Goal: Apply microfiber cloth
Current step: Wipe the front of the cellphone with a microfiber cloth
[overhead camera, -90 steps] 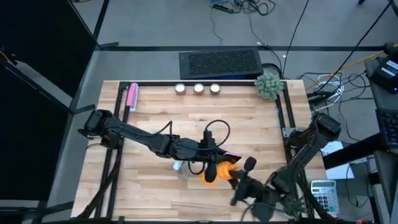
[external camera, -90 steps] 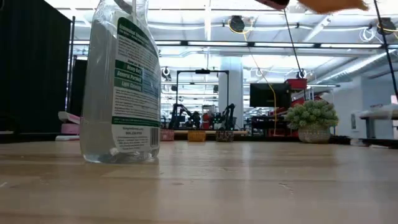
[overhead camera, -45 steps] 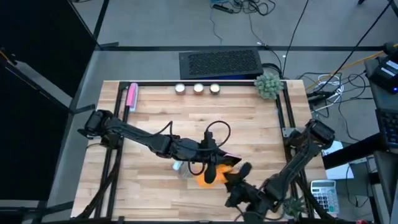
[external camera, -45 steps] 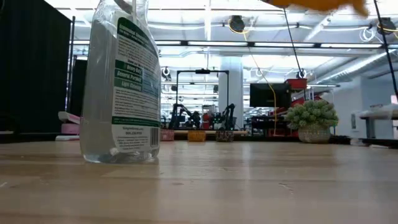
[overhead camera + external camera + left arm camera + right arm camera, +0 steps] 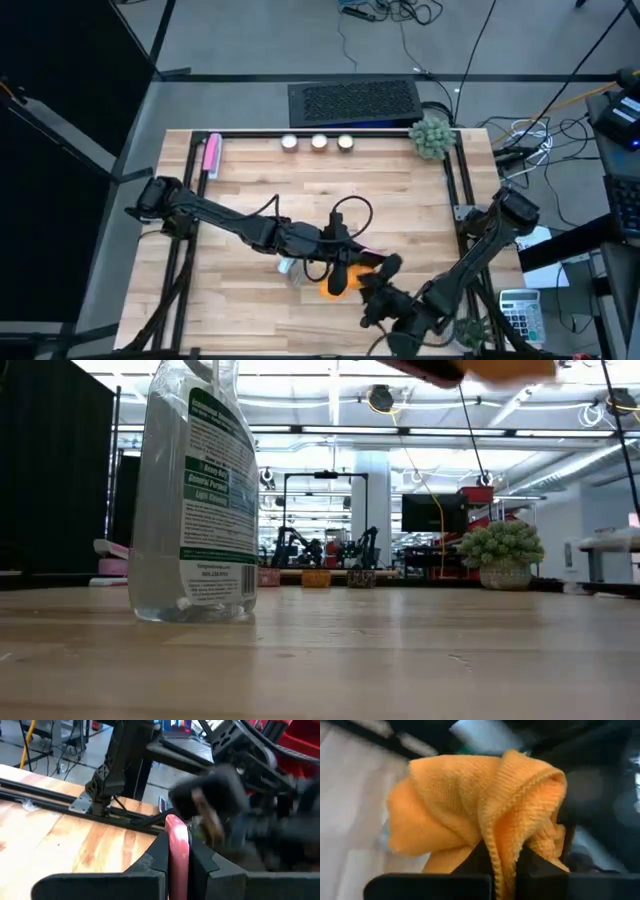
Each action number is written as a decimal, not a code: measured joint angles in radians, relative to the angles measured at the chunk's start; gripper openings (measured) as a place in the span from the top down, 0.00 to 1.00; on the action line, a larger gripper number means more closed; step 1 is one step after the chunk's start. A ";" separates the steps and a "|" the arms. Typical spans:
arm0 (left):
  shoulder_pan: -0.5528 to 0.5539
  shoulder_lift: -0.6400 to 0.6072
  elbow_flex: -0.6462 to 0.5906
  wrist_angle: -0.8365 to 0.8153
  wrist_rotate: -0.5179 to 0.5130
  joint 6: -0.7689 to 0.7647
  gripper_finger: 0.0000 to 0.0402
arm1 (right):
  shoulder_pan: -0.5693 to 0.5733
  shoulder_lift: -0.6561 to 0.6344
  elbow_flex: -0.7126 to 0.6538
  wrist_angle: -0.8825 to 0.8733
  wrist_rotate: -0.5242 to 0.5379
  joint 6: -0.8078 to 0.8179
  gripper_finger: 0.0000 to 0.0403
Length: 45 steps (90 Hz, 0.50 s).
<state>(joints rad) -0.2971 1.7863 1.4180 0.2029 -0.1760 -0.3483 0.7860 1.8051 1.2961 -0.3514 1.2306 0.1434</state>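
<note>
Right gripper (image 5: 502, 865) clenched on bunched microfiber cloth (image 5: 470, 805), pressed against pink-edged phone (image 5: 177, 845) clamped edge-up in left gripper (image 5: 179, 862), raised above worktop (image 5: 250, 190) for wiping access.

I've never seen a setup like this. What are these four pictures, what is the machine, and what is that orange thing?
It is a robot with two dark arms at a wooden table, each ending in a two-finger gripper. One picture looks straight down from above, one looks level across the tabletop, and two come from cameras on the arms' wrists. The right gripper is shut on the microfiber cloth, the bunched orange fabric. The left gripper is shut on a pink-edged flat object, held up beside the cloth near the table's middle. On the table stand a clear spray bottle, a small potted plant, and a pink stick-shaped object lies near the far-left corner.
</note>
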 joint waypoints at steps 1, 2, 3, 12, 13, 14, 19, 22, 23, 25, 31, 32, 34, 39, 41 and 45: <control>0.000 0.000 0.000 -0.001 -0.001 0.001 0.97 | 0.000 0.004 0.000 -0.005 -0.003 0.001 1.00; -0.001 0.000 -0.001 -0.001 -0.001 0.002 0.97 | 0.000 0.008 0.000 -0.010 -0.006 0.001 1.00; -0.001 0.000 -0.001 0.000 -0.002 0.003 0.97 | 0.000 0.011 0.000 -0.015 -0.007 0.001 1.00; -0.001 0.000 -0.001 0.020 0.001 0.008 0.97 | 0.011 0.032 -0.001 -0.060 0.015 -0.002 1.00; -0.001 0.000 -0.001 0.022 0.001 0.011 0.97 | 0.014 0.033 -0.002 -0.065 0.019 -0.004 1.00; -0.001 0.000 -0.001 0.023 0.000 0.014 0.97 | 0.016 0.033 -0.002 -0.069 0.023 -0.006 1.00; -0.002 0.000 0.000 0.035 0.002 0.018 0.97 | 0.030 0.018 0.002 -0.076 0.048 -0.032 1.00; -0.002 -0.002 0.001 0.037 0.006 0.016 0.97 | 0.042 0.006 0.009 -0.078 0.078 -0.057 1.00; -0.003 -0.002 0.002 0.038 0.008 0.015 0.97 | 0.047 0.002 0.012 -0.078 0.089 -0.064 1.00; -0.003 -0.004 0.003 0.038 0.014 0.015 0.97 | 0.056 -0.007 0.018 -0.078 0.115 -0.077 1.00; -0.006 -0.006 0.003 0.038 0.037 0.015 0.97 | 0.083 -0.029 0.035 -0.073 0.202 -0.107 0.99; -0.006 -0.006 0.003 0.038 0.041 0.015 0.97 | 0.087 -0.033 0.037 -0.072 0.218 -0.111 0.99; -0.006 -0.006 0.004 0.038 0.048 0.014 0.97 | 0.094 -0.040 0.040 -0.071 0.252 -0.115 0.99; -0.006 -0.006 0.004 0.033 0.052 0.013 0.97 | 0.105 -0.053 0.040 -0.070 0.315 -0.106 0.99; -0.005 -0.005 0.004 0.032 0.052 0.014 0.97 | 0.105 -0.055 0.040 -0.072 0.324 -0.094 0.99; -0.004 -0.005 0.004 0.032 0.051 0.016 0.97 | 0.103 -0.056 0.040 -0.087 0.327 -0.070 0.99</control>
<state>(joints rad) -0.3016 1.7809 1.4216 0.2345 -0.1251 -0.3327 0.8893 1.7491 1.3365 -0.4380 1.5574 0.0739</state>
